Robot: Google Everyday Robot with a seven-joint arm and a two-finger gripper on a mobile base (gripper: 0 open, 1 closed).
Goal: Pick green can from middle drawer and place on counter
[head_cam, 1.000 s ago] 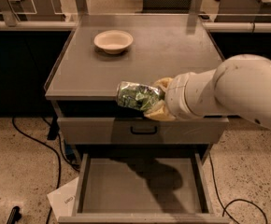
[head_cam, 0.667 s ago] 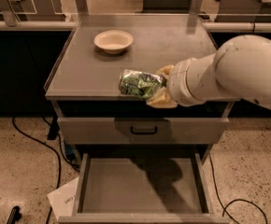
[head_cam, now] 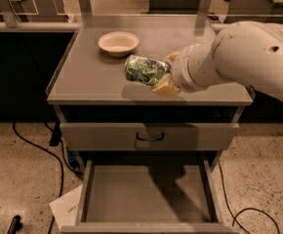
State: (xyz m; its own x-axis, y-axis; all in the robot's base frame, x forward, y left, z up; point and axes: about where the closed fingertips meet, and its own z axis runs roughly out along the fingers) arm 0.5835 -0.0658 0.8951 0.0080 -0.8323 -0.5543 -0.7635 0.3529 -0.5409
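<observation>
- Gripper: over the counter, towards the front edge and a little right of centre. Its two yellowish fingers are clamped on the green can, one pad above it and one below.
- Green can: held on its side and dented, with its free end pointing to the left edge. A shadow lies on the surface below it, so it is judged to be raised off the counter – contact cannot be ruled out from this angle.
- Middle drawer: pulled fully out below the counter front, with a bare floor and nothing lying in it. The drawer above it, with the dark handle, is closed.
- Cream bowl: upright near the rear edge, left of centre, just behind the can in view.
- Arm: enters from the right edge and crosses the front right corner.
- Step in hand: judged to be the placing stage – the can is out of the drawer and carried over the counter, and is not yet released.
- Next move calls for: a short descent onto bare surface inside the front edge, then parting the fingers and lifting clear.
- Risk: a can laid on its side may roll, and the front edge is close.
</observation>
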